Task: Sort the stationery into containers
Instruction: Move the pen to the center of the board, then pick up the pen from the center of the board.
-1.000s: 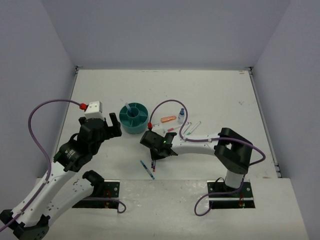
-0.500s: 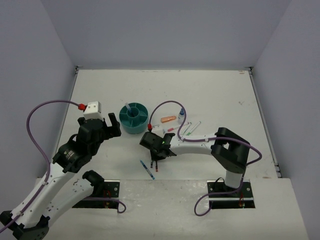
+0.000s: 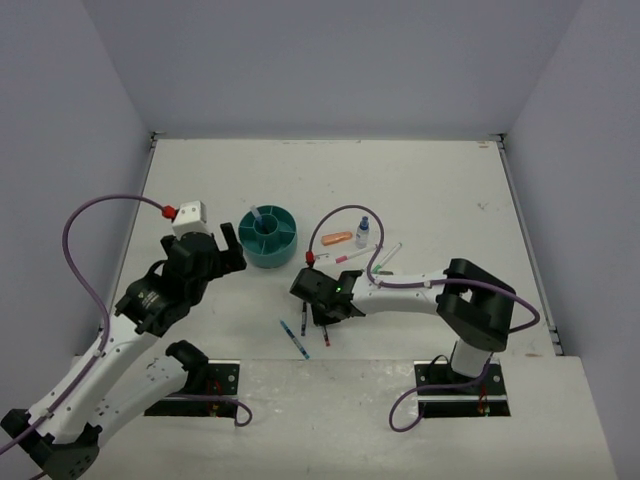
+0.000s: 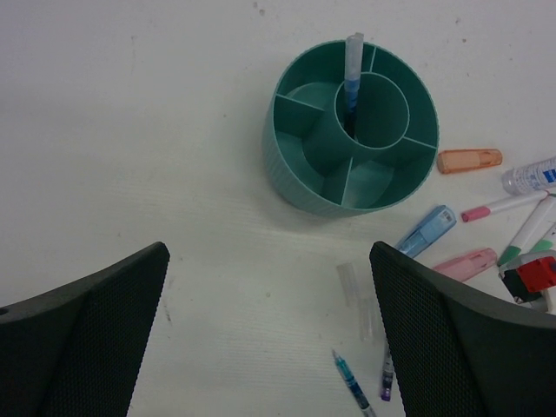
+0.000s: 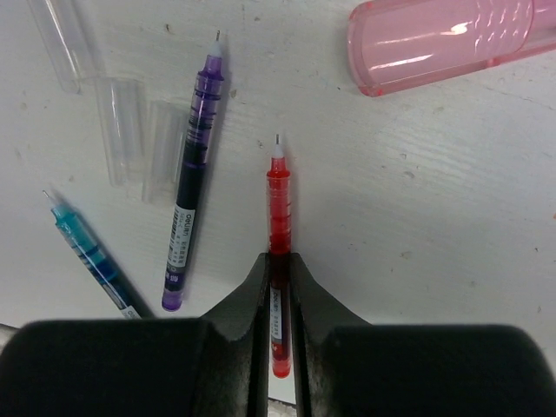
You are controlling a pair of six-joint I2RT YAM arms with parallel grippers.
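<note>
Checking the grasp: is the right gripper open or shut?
Shut on the red pen: in the right wrist view, the right gripper has its jaws pressed against both sides of the barrel.

Colours on the white table (image 3: pixel 440 180)
Teal organizer (image 4: pixel 300 187), blue-and-clear pen (image 4: pixel 352 82), red pen (image 5: pixel 278 204), purple pen (image 5: pixel 195 165) with a white printed label, turquoise pen (image 5: pixel 87 252), translucent pink marker (image 5: pixel 443 43), orange marker (image 4: pixel 469 160), light-blue marker (image 4: pixel 427 230), green-tipped white pen (image 4: pixel 530 230), blue-capped bottle (image 3: pixel 362 232), purple cable (image 3: pixel 85 230)

A robotics lab test cell: a bare white counter (image 3: pixel 440 180) boxed in by plain pale lavender walls (image 3: pixel 330 60) left, right and far, with a left arm (image 3: pixel 110 350) and right arm (image 3: pixel 400 290) bolted at its near edge, trailing purple cables (image 3: pixel 70 235).
</note>
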